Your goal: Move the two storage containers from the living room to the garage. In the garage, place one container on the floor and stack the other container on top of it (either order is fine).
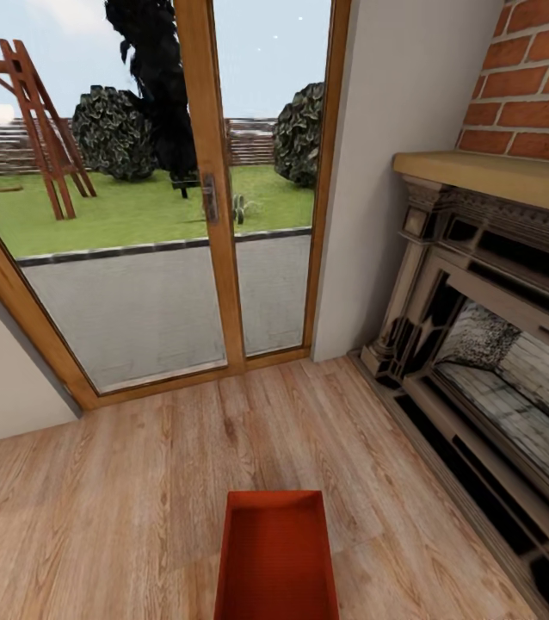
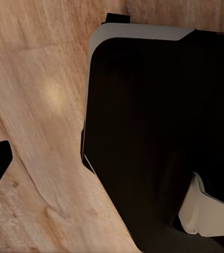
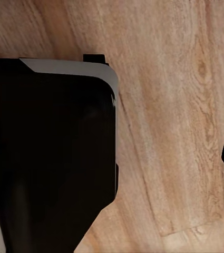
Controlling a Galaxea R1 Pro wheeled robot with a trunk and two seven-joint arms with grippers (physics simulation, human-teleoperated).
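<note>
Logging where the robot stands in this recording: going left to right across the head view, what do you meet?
Swing frame out in the garden → glazed wooden door → orange-red storage container on the plank floor → white wall strip → fireplace under brick.

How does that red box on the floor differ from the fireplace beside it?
The red box is small, plain and open at the top; the fireplace is large, ornately carved and opens at the front. The box is bright orange-red, the fireplace dark with a pale wooden mantel. The box lies mid-floor, the fireplace against the brick wall. Both rest on the wood floor.
</note>
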